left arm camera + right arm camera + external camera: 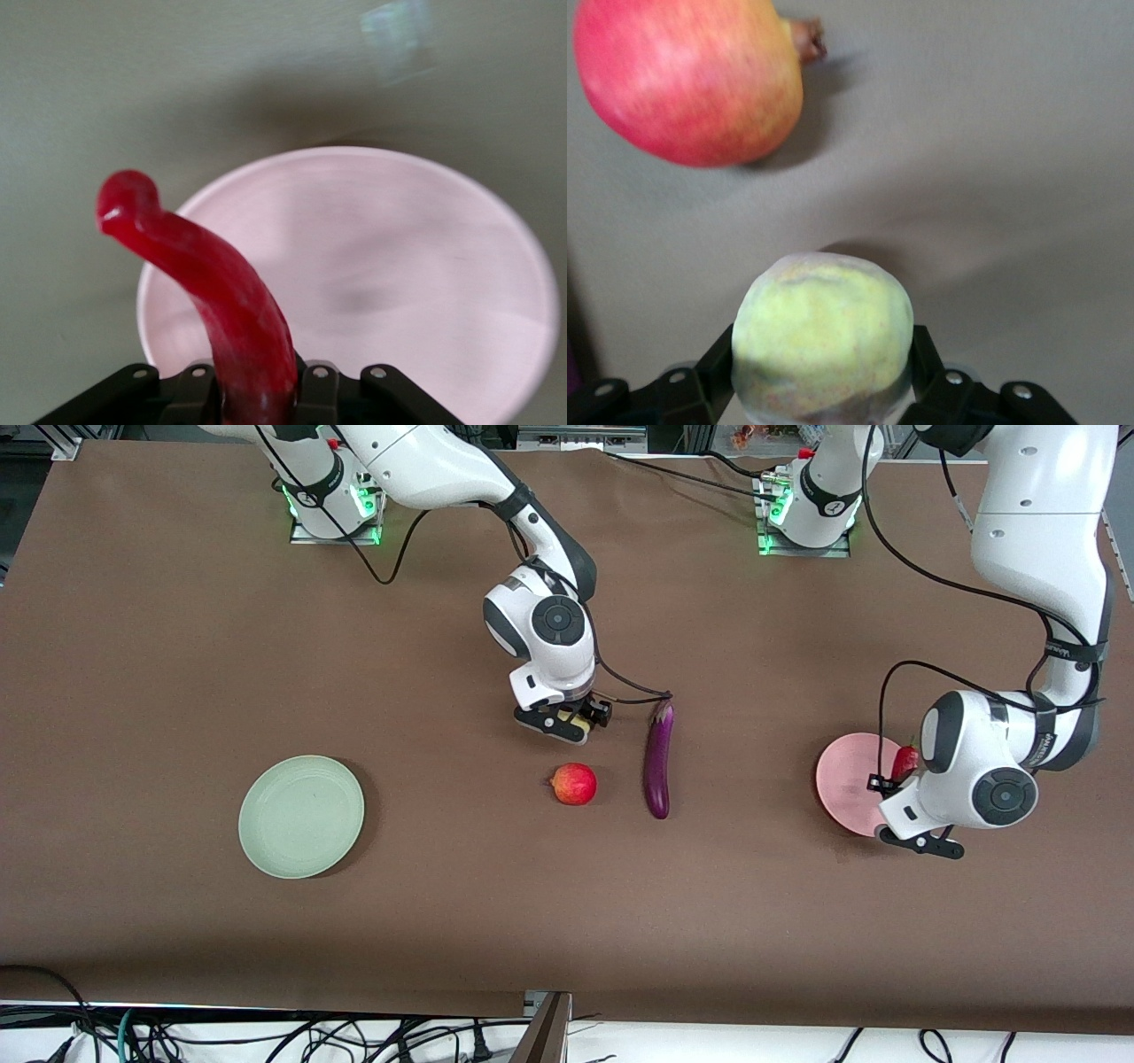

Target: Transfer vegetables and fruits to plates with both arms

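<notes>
My left gripper (897,781) is shut on the red chili pepper (904,762) and holds it over the pale pink plate (846,784). The left wrist view shows the chili (213,292) clamped between the fingers above the pink plate (399,266). My right gripper (574,722) is shut on the yellow-green peach (822,332), held just above the table. The red pomegranate-like fruit (574,784) lies on the table nearer the front camera than that gripper; it also shows in the right wrist view (687,80). The purple eggplant (658,758) lies beside it. The mint green plate (301,816) sits toward the right arm's end.
The brown table (159,646) spreads around the plates. Cables (266,1036) hang below its front edge. The arm bases (802,509) stand along the back edge.
</notes>
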Motion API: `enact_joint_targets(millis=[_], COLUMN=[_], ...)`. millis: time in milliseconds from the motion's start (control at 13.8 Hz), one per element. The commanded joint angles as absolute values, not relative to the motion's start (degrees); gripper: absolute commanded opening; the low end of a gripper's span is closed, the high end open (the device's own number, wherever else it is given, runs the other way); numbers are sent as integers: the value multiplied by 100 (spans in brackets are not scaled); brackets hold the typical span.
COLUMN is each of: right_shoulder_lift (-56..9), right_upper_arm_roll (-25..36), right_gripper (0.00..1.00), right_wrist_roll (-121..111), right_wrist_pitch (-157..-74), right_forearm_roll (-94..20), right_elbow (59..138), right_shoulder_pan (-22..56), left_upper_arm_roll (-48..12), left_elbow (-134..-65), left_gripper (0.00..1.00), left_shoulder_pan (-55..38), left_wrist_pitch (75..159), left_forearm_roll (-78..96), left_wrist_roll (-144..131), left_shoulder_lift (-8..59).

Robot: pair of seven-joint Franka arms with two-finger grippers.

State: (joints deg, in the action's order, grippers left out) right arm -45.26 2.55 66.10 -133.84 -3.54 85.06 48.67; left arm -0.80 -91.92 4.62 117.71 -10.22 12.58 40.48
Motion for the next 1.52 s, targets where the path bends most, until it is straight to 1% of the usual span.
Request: enact_joint_targets(millis=[0, 145, 290, 435, 580, 725, 942, 1159, 1304, 1449], right_shoulder_lift=[-3966, -3483, -3209, -3076, -3041, -3093, -3251, -3480, -3699, -3884], right_upper_arm_roll=[290, 290, 308, 500, 737, 756, 756, 756, 756, 756], right_gripper=[19, 19, 19, 19, 19, 19, 19, 19, 19, 19], right_wrist_roll=[6015, 5146, 4180, 3082, 1931, 1006, 283, -35, -87, -368], right_wrist_pitch=[-12669, -11808, -11051, -10715, -10644, -10644, -10644, -10705, -10888, -11117], right_forearm_roll=[-395, -430, -404, -404, -413, -404, -395, -404, -334, -386], right_elbow=[8517, 8517, 8525, 8517, 8517, 8525, 8543, 8552, 8543, 8543], right_shoulder_pan=[4590, 4142, 3641, 3114, 2613, 2033, 1426, 1143, 968, 757], left_upper_arm_roll=[-167, -202, -211, -237, -394, -666, -1404, -2151, -2162, -2145], left_elbow=[-9097, -9097, -9062, -9053, -8983, -8974, -8833, -8842, -8833, -8842], left_gripper=[100, 100, 100, 100, 100, 100, 100, 100, 100, 100], left_shoulder_pan=[615, 624, 598, 589, 580, 554, 527, 353, -182, -639], left_wrist_pitch=[11813, 11769, 11725, 11629, 11313, 10962, 10521, 10564, 10835, 11422], left_forearm_roll=[-1046, -1037, -1046, -1037, -845, -380, -290, -308, -343, -378], left_wrist_roll=[1494, 1485, 1485, 1485, 1468, 1450, 1110, 73, -359, -684], left_shoulder_lift=[4122, 4096, 4061, 3973, 3789, 3438, 3243, 3295, 3515, 3795])
